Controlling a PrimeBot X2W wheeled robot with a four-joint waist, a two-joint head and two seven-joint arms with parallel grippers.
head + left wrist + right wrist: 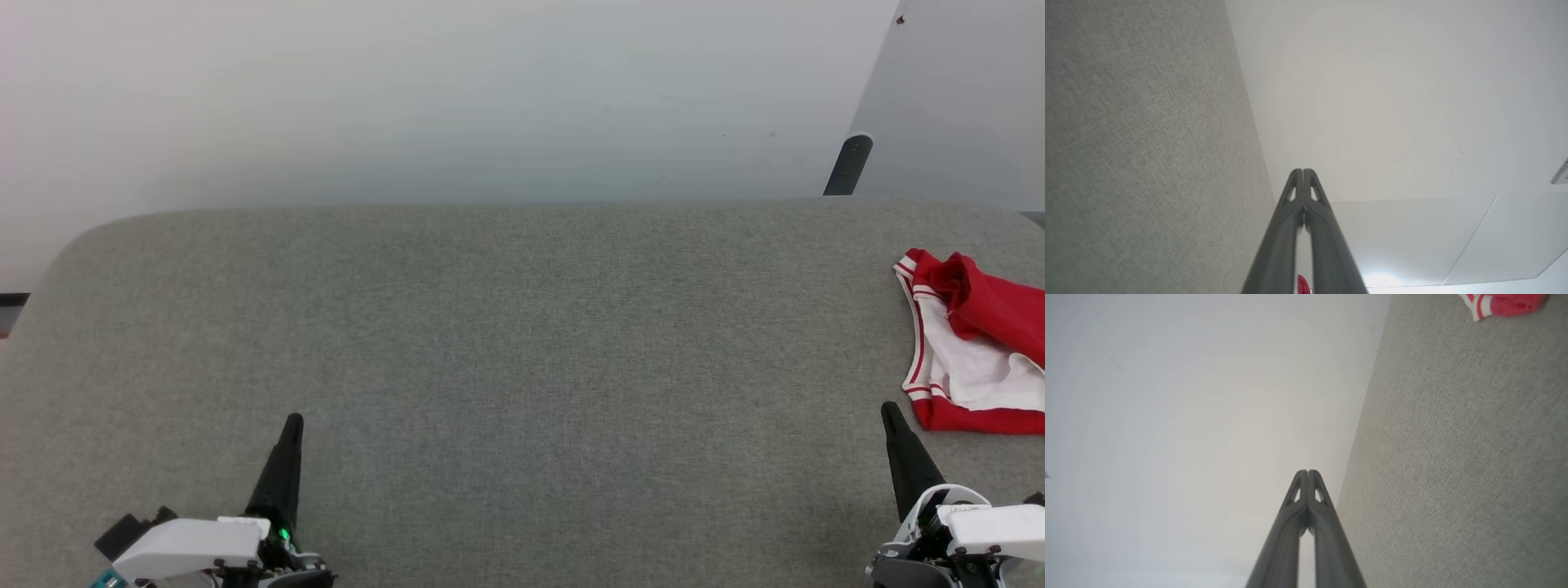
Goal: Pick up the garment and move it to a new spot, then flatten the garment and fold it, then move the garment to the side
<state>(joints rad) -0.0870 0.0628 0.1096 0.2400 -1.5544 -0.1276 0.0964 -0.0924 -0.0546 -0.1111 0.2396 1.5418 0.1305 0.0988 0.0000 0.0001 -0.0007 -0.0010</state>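
Fabric in a grey weave covers the surface, which has rounded far corners and stands against a pale wall. The garment lies crumpled at the right edge of the surface, roughly midway between the far and near edges, and part of it runs out of the head view. Its red cloth is bunched on top, a white panel shows below that, and red-and-white stripe trim curves along the side facing the middle of the surface. No numbers can be made out in the folds.

The left hand sits over the near edge, left of the middle, with its two dark fingers pressed together into one point and nothing between them. The left wrist view shows the same thing: the left hand has its fingertips meeting, with bare grey fabric beside them.

The right hand sits over the near edge towards the right corner, just beside the garment's near hem but apart from it. It too is fully closed and empty. In the right wrist view its tips touch, and the garment lies well off in the upper corner. A dark post rises beyond the far edge near the right corner.
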